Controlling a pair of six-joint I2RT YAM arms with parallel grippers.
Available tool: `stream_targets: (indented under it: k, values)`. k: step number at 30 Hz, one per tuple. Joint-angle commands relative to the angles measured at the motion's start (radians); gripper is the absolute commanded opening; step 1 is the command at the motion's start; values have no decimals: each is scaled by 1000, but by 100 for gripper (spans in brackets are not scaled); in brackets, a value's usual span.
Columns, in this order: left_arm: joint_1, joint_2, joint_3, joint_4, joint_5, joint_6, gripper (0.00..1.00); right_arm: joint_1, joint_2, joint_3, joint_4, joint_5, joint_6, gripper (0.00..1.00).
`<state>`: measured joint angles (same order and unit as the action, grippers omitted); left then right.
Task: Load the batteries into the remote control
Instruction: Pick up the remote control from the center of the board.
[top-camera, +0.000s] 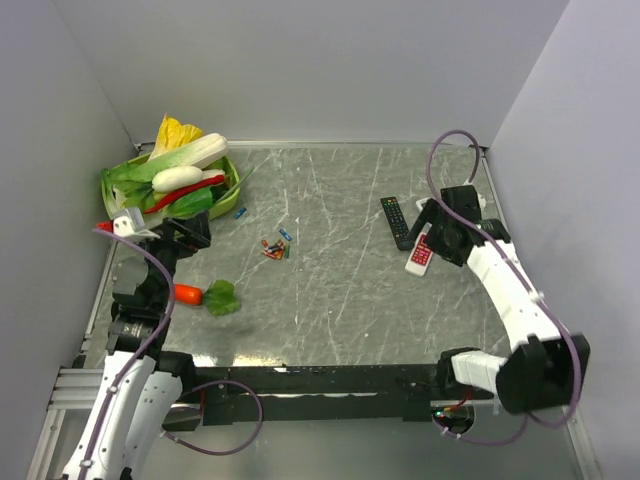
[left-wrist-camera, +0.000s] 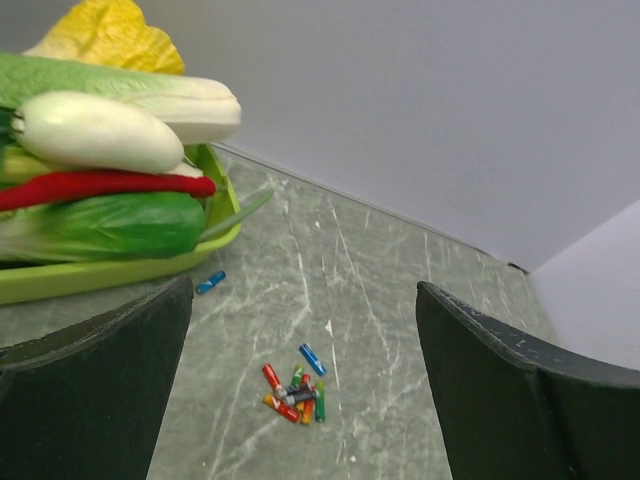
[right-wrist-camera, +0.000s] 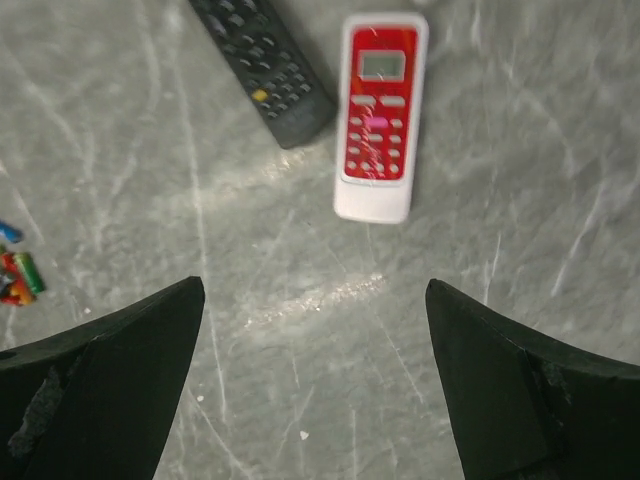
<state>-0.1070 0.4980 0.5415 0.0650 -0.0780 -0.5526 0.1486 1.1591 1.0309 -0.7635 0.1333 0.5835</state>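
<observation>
The left gripper (left-wrist-camera: 305, 290) hangs above the bench (left-wrist-camera: 400, 300) with its jaws spread wide and nothing between them. The batteries (left-wrist-camera: 295, 390) lie in a small heap ahead of it and below, centred between its fingers; they are red, orange, green and blue, and well clear of the fingers. One blue battery (left-wrist-camera: 210, 282) lies apart, ahead and to the left, near the edge of the green tray (left-wrist-camera: 100, 275) of vegetables.

The right gripper (right-wrist-camera: 315, 290) also stands wide and holds nothing. The remote (right-wrist-camera: 377, 115) lies face up on the bench ahead of it, slightly right of centre, with its red front and pale buttons showing. A black remote (right-wrist-camera: 265, 65) lies just beside it, ahead and to the left.
</observation>
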Motion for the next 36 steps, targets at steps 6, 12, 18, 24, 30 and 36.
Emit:
stream_targets:
  k: [6, 12, 18, 24, 30, 36]
  values:
    - [-146, -88, -75, 48, -22, 6, 97, -93, 340, 6, 24, -135, -8, 100]
    - [-168, -72, -48, 51, -60, 45, 97, -95, 488, 40, 73, -103, -33, 100]
    - [-168, 23, -6, 38, -39, 26, 97, -95, 573, 55, 96, -92, -45, 99]
    - [-168, 48, 9, 53, -26, 48, 97, -93, 622, 77, 121, -69, -60, 96]
    - [-177, 67, 14, 70, 6, 56, 97, -92, 643, 104, 105, -75, -76, 84]
    - [-177, 66, 3, 96, 46, 65, 97, -95, 625, 86, 99, -78, -86, 58]
